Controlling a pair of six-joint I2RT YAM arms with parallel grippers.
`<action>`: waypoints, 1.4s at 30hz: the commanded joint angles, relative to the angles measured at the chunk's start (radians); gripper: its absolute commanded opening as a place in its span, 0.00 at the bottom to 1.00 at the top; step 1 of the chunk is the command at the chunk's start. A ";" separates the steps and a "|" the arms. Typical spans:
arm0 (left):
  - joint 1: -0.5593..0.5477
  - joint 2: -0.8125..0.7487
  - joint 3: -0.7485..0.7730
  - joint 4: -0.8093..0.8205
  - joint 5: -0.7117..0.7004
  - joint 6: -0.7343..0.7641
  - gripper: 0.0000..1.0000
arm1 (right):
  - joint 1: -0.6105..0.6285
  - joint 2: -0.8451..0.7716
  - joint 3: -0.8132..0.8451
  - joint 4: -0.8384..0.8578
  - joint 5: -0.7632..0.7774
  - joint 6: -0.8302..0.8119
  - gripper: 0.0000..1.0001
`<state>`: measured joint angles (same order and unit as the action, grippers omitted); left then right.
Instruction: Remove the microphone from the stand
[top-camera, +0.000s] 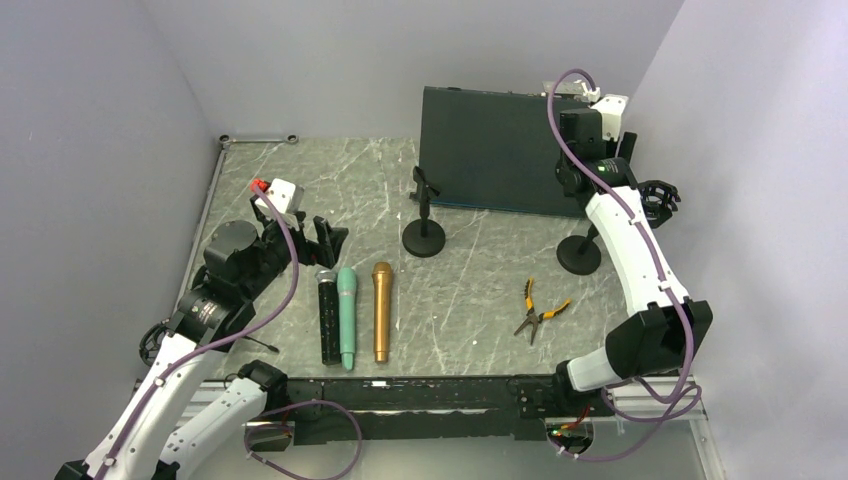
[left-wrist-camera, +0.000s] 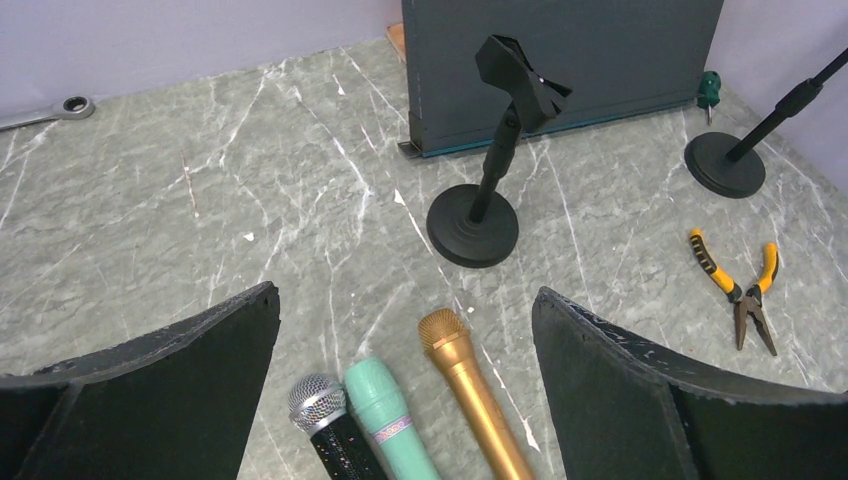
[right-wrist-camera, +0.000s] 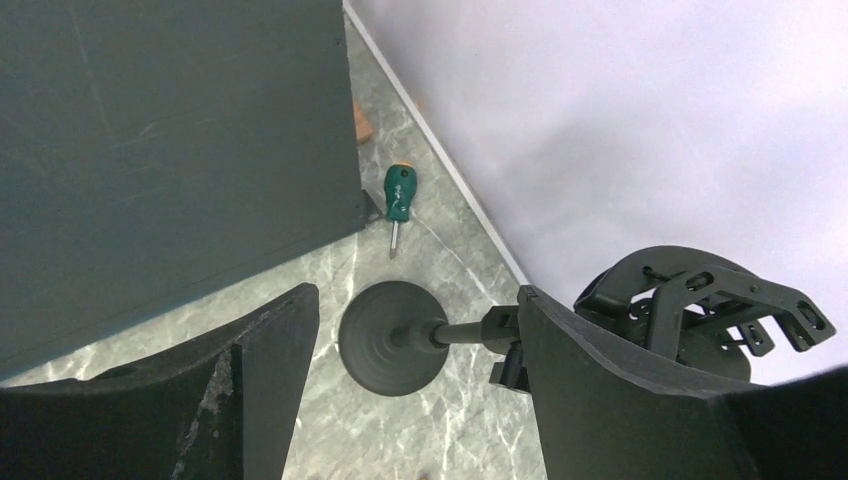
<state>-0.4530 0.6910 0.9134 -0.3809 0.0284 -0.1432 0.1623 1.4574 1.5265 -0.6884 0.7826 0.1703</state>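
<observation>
Three microphones lie side by side on the marble table: a black one (top-camera: 329, 322), a teal one (top-camera: 346, 315) and a gold one (top-camera: 382, 310). My left gripper (top-camera: 325, 238) (left-wrist-camera: 405, 295) hangs open just behind their heads, with nothing between its fingers. A short stand (top-camera: 424, 238) (left-wrist-camera: 473, 222) in the middle carries an empty clip (left-wrist-camera: 520, 80). A second stand (top-camera: 580, 255) (right-wrist-camera: 392, 338) at the right carries a black shock mount (top-camera: 658, 197) (right-wrist-camera: 700, 300) with no microphone showing in it. My right gripper (top-camera: 575, 185) (right-wrist-camera: 415, 292) is open above that stand's base, beside the mount.
A dark flat box (top-camera: 490, 150) stands at the back, close to both stands. Yellow-handled pliers (top-camera: 535, 310) lie front right. A green screwdriver (right-wrist-camera: 398, 195) lies by the right wall. A wrench (left-wrist-camera: 60, 108) lies at the back left. Walls close in on three sides.
</observation>
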 joint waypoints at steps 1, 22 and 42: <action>0.002 -0.007 0.010 0.025 0.028 -0.007 0.99 | -0.004 -0.012 0.009 0.008 0.057 -0.038 0.75; 0.002 -0.002 0.010 0.027 0.041 -0.008 0.99 | -0.007 -0.035 -0.067 -0.059 0.124 0.044 0.75; 0.003 -0.004 0.010 0.026 0.039 -0.006 0.99 | -0.061 -0.031 -0.266 -0.020 -0.037 0.153 0.73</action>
<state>-0.4530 0.6910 0.9134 -0.3809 0.0563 -0.1436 0.1238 1.3861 1.3510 -0.6086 0.8986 0.2157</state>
